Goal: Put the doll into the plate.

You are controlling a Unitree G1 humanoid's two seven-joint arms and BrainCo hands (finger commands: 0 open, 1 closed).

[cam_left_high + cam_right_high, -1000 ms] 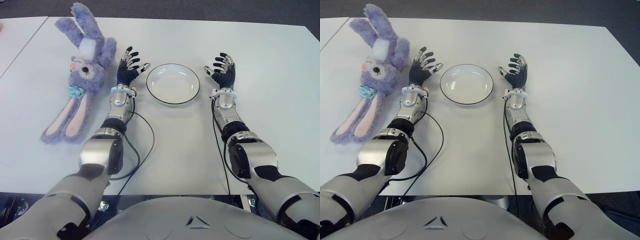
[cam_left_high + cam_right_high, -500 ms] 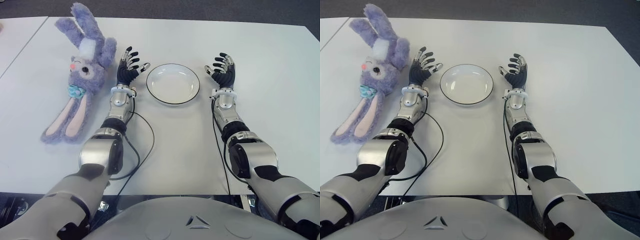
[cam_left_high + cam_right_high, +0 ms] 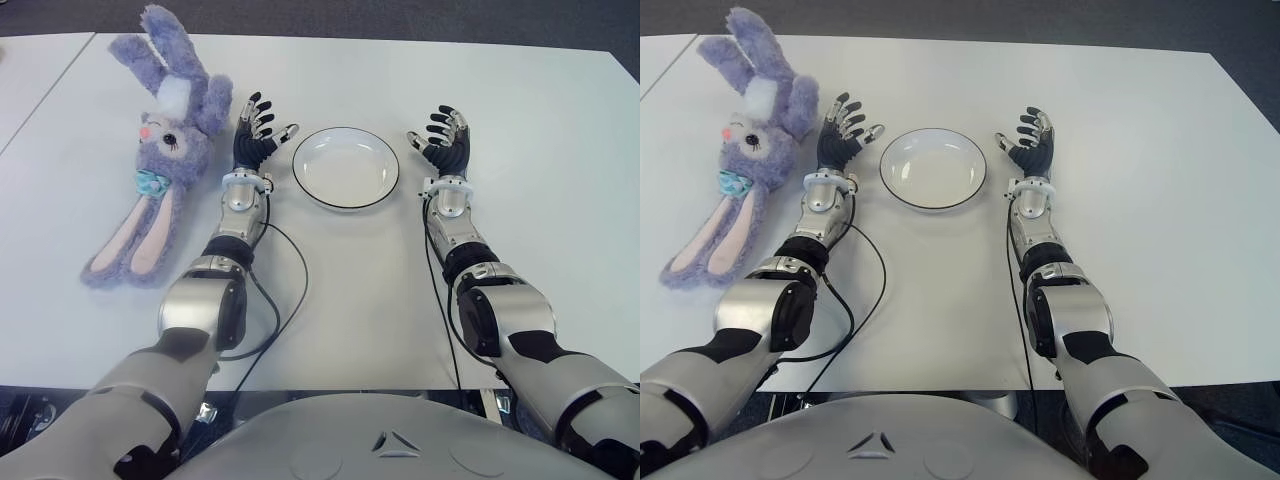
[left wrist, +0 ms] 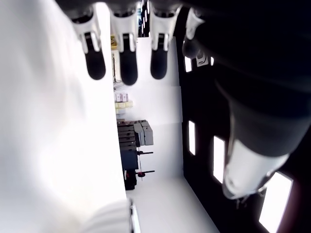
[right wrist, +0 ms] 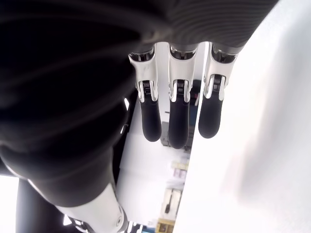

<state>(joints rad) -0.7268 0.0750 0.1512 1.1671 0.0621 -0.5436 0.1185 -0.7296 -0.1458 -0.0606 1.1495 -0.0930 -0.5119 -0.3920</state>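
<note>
**Both hands open beside plate; doll untouched on tabletop**

Surface: white tabletop [image 3: 340, 290], matte. A black cable [image 3: 285, 300] loops across it by the left forearm. A seam at 9–10 o'clock separates a second white tabletop [image 3: 30, 75]. Dark floor [image 3: 400, 18] beyond the far edge at 12 o'clock.

Left hand [image 3: 256, 130]: palm facing inward, at 9 o'clock of the plate [image 3: 346, 167], fingers [image 4: 127, 68] spread and holding nothing. Right hand [image 3: 446, 137]: at 3 o'clock of the plate, fingers [image 5: 178, 121] likewise extended, nothing held.

Plate: white, dark rim, between the two hands.

Doll [image 3: 160, 150]: purple plush rabbit lying flat at 9 o'clock of the left hand, head just beside the fingertips; contact cannot be confirmed. Long ears trail toward 7 o'clock.
</note>
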